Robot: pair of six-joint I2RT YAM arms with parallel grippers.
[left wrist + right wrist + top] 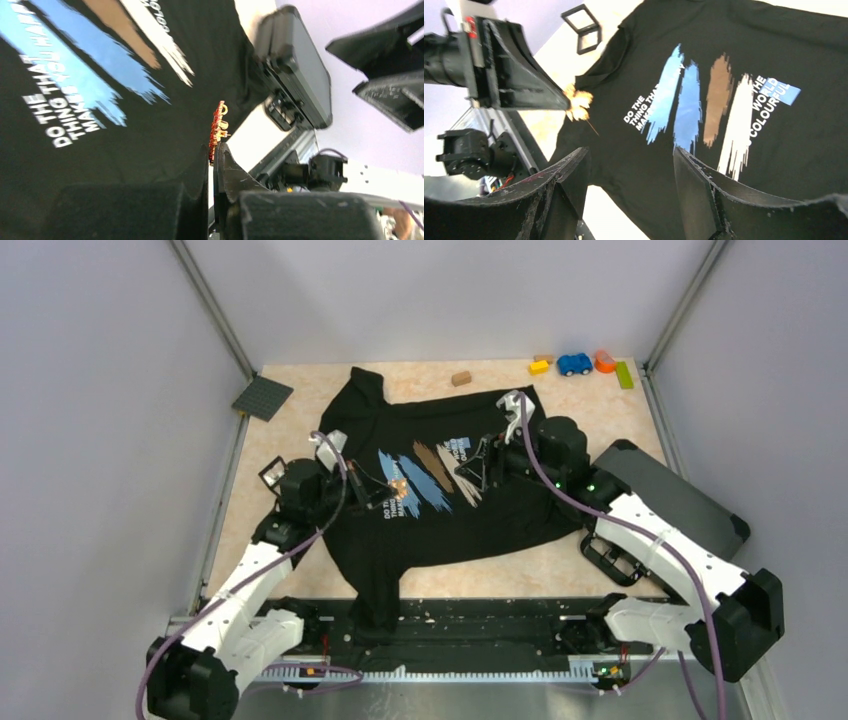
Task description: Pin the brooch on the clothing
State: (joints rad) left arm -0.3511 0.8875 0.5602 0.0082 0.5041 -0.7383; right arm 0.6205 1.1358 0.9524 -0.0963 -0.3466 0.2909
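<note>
Brooch [218, 127] nipped in L gripper [214, 151] tips, over shirt [131, 145] print.

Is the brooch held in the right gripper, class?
No: in the right wrist view the right gripper is open with nothing between its fingers, while the left gripper pinches the brooch.

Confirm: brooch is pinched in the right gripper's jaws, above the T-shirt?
No. The brooch is pinched in the jaws of the left gripper, not the right gripper, which is open; the left wrist view shows it. It is above the T-shirt.
</note>
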